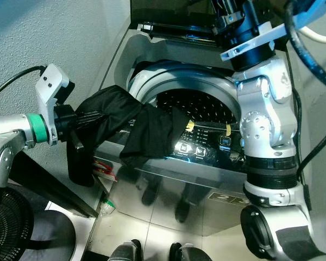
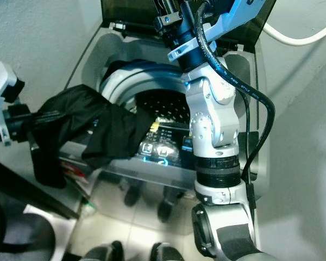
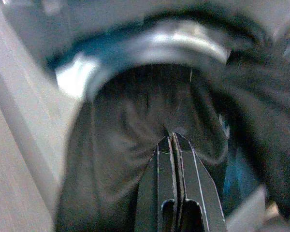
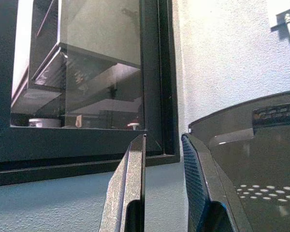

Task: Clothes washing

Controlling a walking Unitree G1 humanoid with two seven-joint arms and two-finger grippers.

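Lower right of the head views: silver right arm rising up the frame, its joints nearest the lens. Right gripper raised beside the tilted dark translucent washer lid, fingers parted with a clear gap, holding nothing; black-framed window and pale wall behind. Centre frame: top-loading grey washing machine with lid up, perforated dark drum visible, lit control panel along the front edge. Black fabric garment draped over the left front rim, one part lying toward the drum opening, another hanging down outside at centre left. Left gripper at centre left, fingers pressed together and pinching a fold of the garment. White tiled floor below.
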